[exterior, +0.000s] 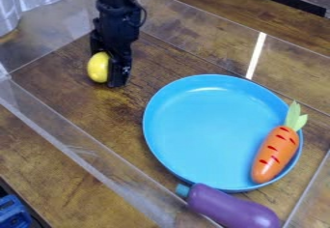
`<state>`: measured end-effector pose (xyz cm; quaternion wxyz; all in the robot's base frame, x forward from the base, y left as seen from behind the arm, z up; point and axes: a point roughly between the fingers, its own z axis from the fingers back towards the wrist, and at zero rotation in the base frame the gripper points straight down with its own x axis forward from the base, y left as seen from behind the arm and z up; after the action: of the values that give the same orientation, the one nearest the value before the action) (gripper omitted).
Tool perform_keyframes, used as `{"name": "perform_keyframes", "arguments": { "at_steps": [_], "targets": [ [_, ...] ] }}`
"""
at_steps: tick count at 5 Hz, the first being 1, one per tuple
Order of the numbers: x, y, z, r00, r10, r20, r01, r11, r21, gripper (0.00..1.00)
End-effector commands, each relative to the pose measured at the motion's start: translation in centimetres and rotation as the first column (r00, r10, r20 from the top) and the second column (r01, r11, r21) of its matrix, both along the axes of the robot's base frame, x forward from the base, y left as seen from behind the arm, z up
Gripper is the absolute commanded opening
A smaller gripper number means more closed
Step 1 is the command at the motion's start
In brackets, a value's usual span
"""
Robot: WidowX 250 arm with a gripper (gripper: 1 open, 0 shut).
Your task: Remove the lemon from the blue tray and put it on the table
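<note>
Camera view, the only one supplied: the lemon [98,68] lies on the table [77,126] in the upper left of the frame, well clear of the blue tray [213,130], which occupies the centre right. The tray's bowl holds an orange carrot [277,150] with green leaves, resting against its right rim, tilted with the leaves uppermost. A purple eggplant [233,206] lies on the table just beside the tray's lower edge, at the bottom of the frame. The black gripper [110,70] descends from the top of the frame and points straight down over the lemon. One dark finger stands immediately to the right of the fruit, touching it; the other finger appears to sit behind the fruit's upper left, though the dark claw against the dark wood makes its outline hard to separate. The jaws look pressed onto the lemon rather than spread about it, and though the fruit sits on the wood, the claw reads as closed and holding it. Clear acrylic walls [52,97] edge the table along the left side.
</note>
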<state>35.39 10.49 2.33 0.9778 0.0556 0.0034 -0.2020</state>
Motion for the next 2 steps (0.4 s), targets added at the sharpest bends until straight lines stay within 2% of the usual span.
{"name": "perform_keyframes", "arguments": {
  "at_steps": [1,2],
  "targets": [
    [1.15,0.95,1.37,0.998,-0.018,0.064,0.018,1.000,0.004,1.00],
    [1.43,0.96,1.03,0.996,-0.052,0.068,0.052,0.999,-0.008,0.00]
  ]
}}
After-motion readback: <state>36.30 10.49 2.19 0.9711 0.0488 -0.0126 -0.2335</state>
